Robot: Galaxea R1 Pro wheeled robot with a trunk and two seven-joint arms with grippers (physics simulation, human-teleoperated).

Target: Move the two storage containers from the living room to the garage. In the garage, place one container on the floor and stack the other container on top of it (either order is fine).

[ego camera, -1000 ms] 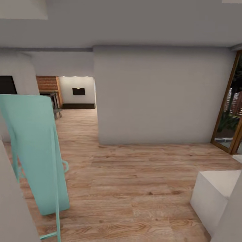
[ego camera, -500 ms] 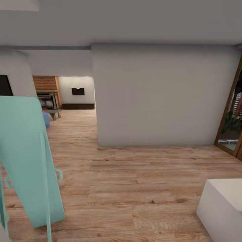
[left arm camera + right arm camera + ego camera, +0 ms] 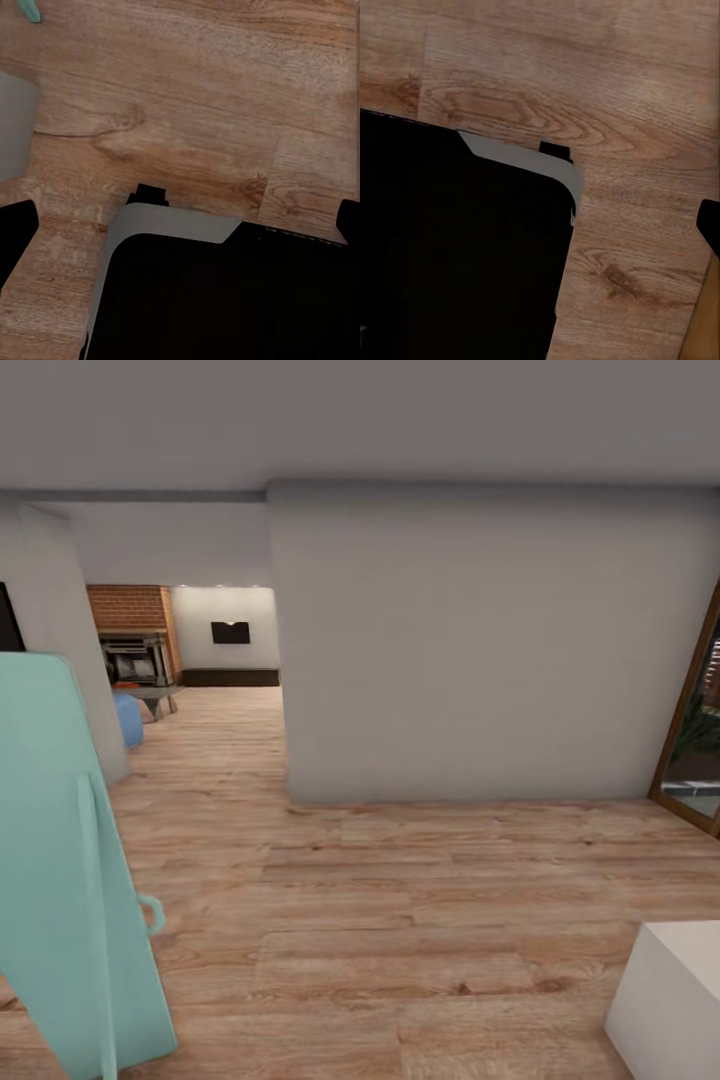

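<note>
i see wood floor and a fireplace ahead. bins likely light, stiff; plan gripping opposite rims. finger opening: cannot tell on either arm.

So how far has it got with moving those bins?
Nothing looks done yet. The robot is on the wood floor of a hallway, beside a grey wall, with the brick fireplace showing through the opening ahead. Fetching both bins and stacking them is all left.

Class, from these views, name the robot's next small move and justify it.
Probably roll forward and left through the opening past the grey wall: the brick fireplace shows beyond, no containers are in sight, and the teal stand crowds the left.
</note>
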